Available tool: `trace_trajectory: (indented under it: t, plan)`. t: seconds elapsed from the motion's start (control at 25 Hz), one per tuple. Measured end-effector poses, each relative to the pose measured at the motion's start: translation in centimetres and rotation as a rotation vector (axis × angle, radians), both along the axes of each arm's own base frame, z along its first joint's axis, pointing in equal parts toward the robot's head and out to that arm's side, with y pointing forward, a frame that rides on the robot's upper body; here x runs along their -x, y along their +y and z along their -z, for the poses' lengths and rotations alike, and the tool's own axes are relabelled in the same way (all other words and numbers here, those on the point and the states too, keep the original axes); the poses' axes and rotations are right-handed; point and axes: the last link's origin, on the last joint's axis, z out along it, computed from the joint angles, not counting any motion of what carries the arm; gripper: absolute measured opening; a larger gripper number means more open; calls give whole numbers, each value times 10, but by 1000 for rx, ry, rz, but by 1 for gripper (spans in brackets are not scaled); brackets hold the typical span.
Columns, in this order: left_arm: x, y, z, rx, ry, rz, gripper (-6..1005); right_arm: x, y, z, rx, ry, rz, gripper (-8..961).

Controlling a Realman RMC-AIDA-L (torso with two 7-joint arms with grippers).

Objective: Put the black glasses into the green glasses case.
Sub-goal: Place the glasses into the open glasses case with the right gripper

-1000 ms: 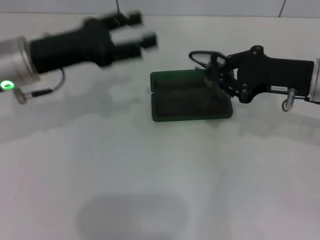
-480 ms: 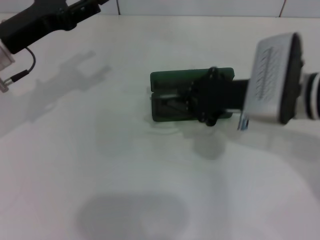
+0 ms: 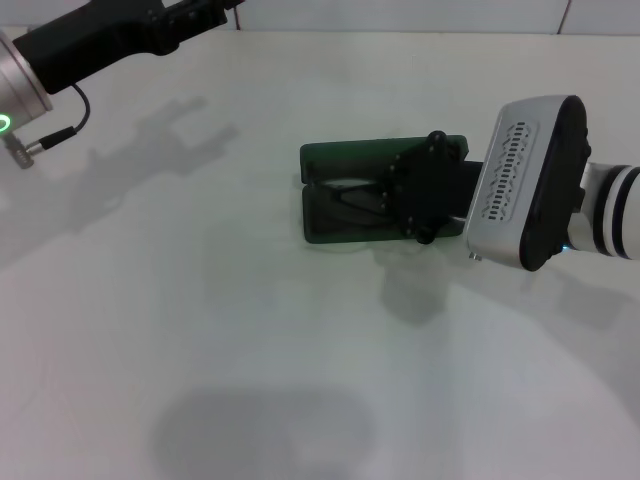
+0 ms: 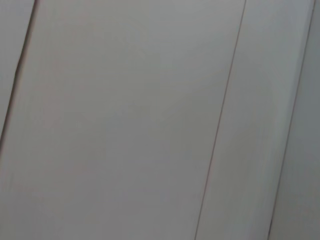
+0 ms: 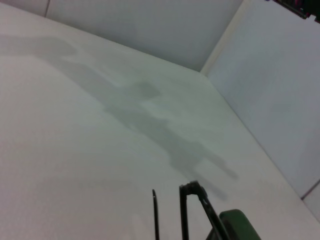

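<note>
The right gripper point(image 3: 400, 197) is hanging over the open green glasses case point(image 3: 345, 158) to seat the black glasses point(image 3: 352, 197) in its tray; its grip cannot be told; the left gripper point(image 3: 205, 12) is sitting well aside.

My left arm point(image 3: 60, 50) shows black casing, a silver cuff, green ring light and thin black cable; my right arm point(image 3: 525, 185) carries a silver-grey vented housing, black wrist.
</note>
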Motion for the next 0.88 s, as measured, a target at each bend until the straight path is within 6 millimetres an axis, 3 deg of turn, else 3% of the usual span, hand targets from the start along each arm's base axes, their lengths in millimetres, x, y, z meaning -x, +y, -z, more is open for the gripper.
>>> trace_trajectory:
  t: [0.88]
  plan:
    - [-17,9,5,18,7,36,826,-15,10,-1,-86,-54,15,112]
